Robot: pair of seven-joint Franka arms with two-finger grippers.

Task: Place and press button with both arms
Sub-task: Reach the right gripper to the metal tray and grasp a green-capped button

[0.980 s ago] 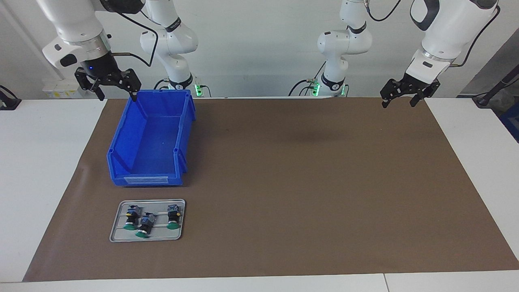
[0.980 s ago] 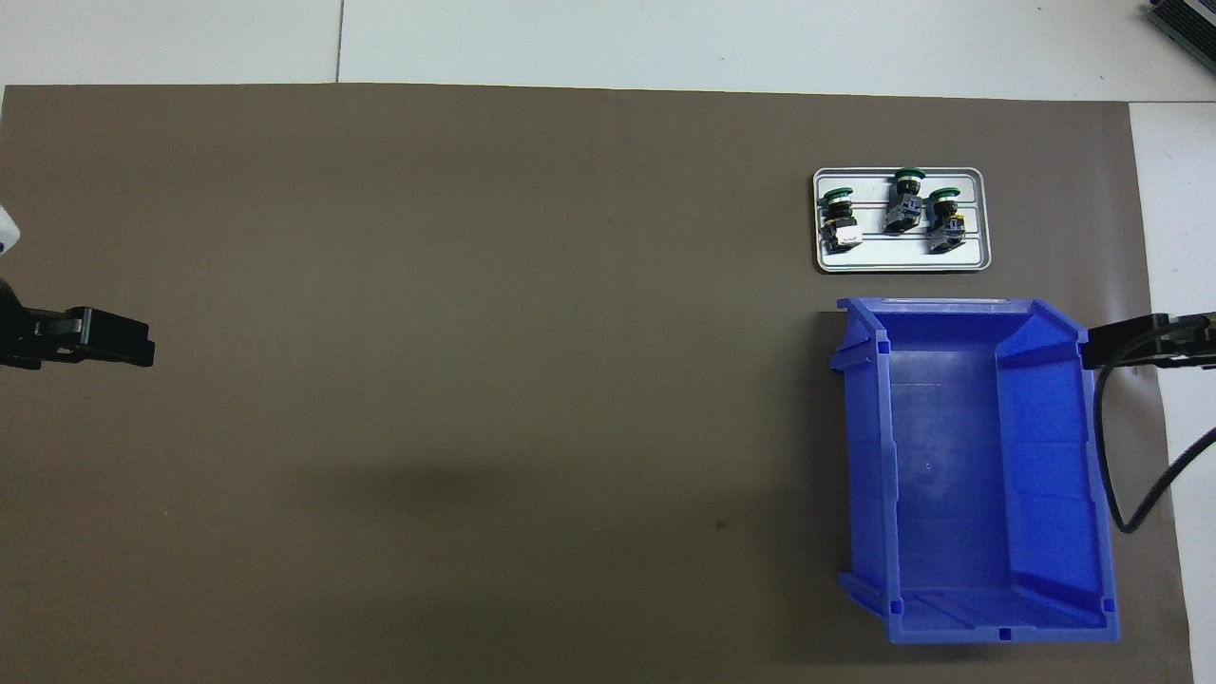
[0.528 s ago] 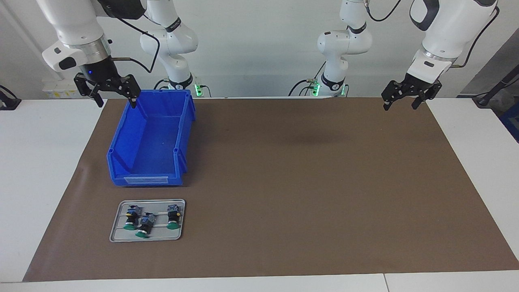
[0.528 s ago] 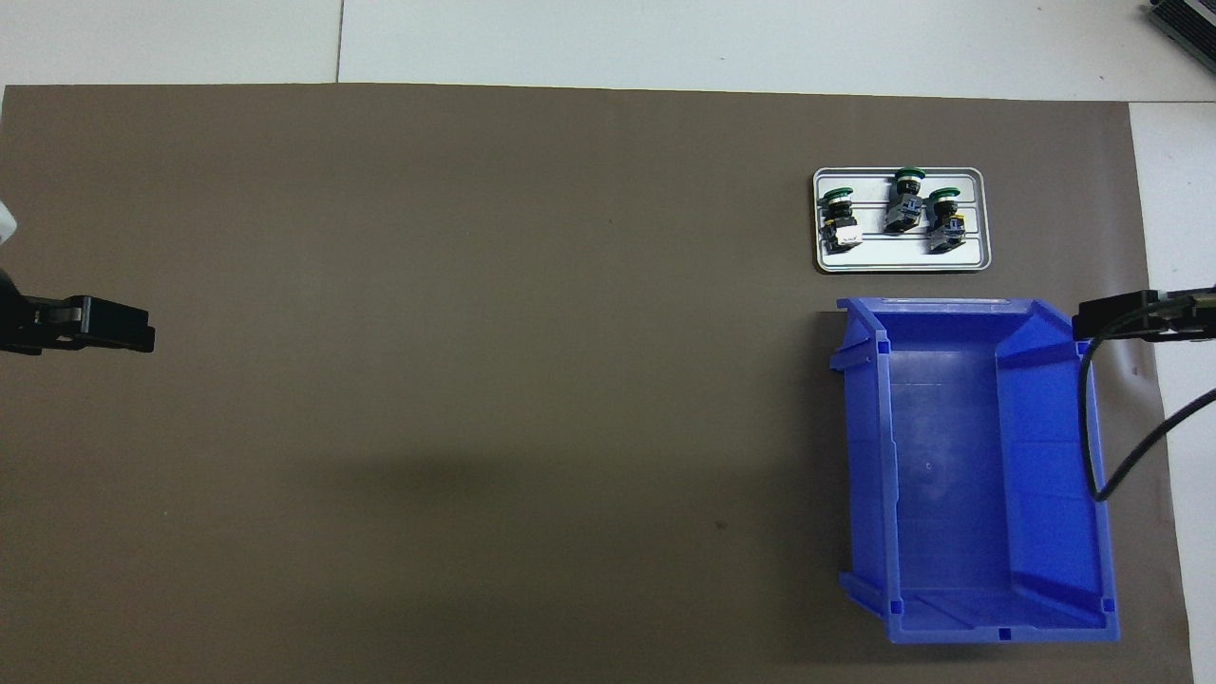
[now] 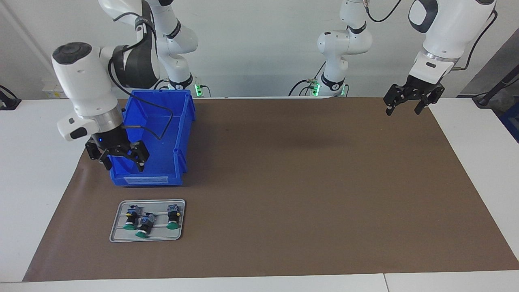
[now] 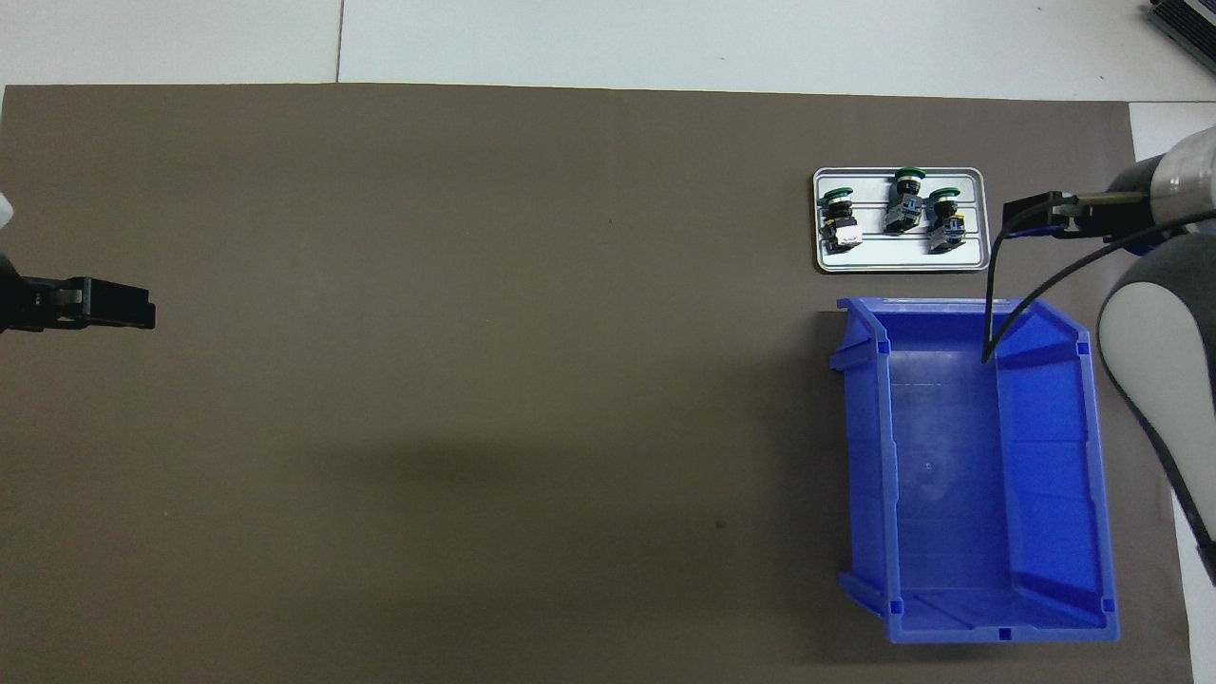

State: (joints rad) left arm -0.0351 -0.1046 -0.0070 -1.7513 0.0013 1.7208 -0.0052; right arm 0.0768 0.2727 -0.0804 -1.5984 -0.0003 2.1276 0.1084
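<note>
Three buttons with green caps lie on their sides on a small grey tray (image 5: 117,237): one (image 5: 130,219), one (image 5: 144,226) and one (image 5: 173,219). They also show in the overhead view (image 6: 840,218) (image 6: 902,201) (image 6: 943,220) on the tray (image 6: 902,266). My right gripper (image 5: 123,164) is open and empty, in the air just past the blue bin's end nearest the tray; in the overhead view it (image 6: 1031,209) shows beside the tray. My left gripper (image 5: 402,110) is open and empty, raised over the mat's edge at the left arm's end (image 6: 133,313).
A big blue bin (image 5: 154,178) (image 6: 1045,475) stands empty on the brown mat (image 5: 304,182), nearer to the robots than the tray. The right arm's black cable hangs over the bin. White table borders the mat.
My right arm has swung out and down, from the bin's edge to just past its end by the tray. My left gripper has barely shifted. The buttons have not moved.
</note>
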